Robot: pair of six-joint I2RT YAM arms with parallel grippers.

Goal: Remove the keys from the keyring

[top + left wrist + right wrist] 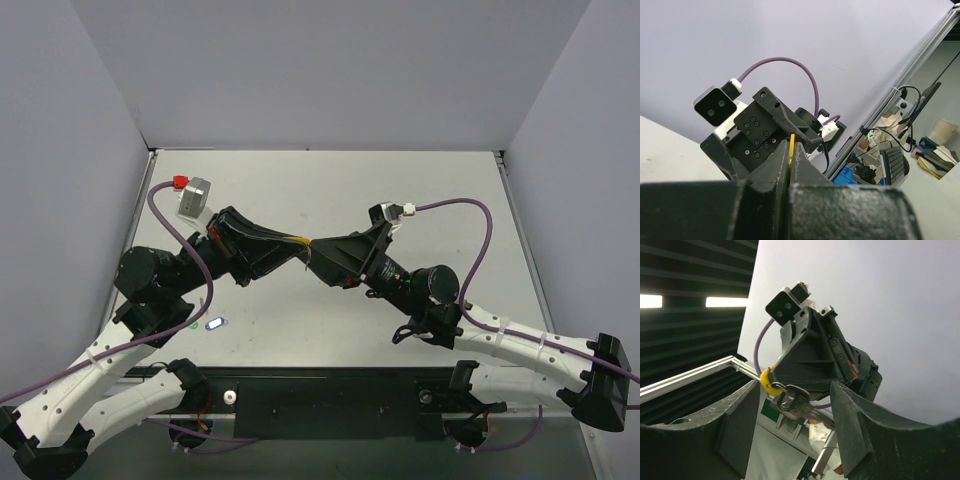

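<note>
My left claw [791, 150] clamps the keyring [780, 388] by its yellow tag [768, 384], key [796, 402] dangling; my right claw [795, 390] gapes open nearby.

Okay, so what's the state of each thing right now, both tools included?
Left tool: shut on the oval yellow plastic tag.
Right tool: open, empty.
Small silver-grey metal key: hanging on the thin metal ring, in the air.
Blue-tagged silver key: lying on the grey table.
</note>
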